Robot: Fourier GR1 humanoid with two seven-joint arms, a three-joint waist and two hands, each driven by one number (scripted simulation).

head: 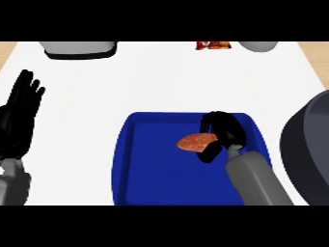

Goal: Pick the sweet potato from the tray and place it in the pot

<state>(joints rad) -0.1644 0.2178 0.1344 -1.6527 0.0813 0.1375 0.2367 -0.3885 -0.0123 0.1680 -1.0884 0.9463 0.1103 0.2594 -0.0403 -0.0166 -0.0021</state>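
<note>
The right hand point(227, 134) curls round the right end of the orange-brown sweet potato point(193, 142) in the blue rectangular tray point(159, 178), and should lift it clear of the rim before swinging right to the dark grey round pot point(316, 144).

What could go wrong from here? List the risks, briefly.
1. The right hand curls round only the right end of the sweet potato. Most of it sticks out to the left, so it may twist or slip when lifted.
2. The pot stands close to the right of the tray. Carried low, the sweet potato could strike the pot's wall instead of going in.
</note>
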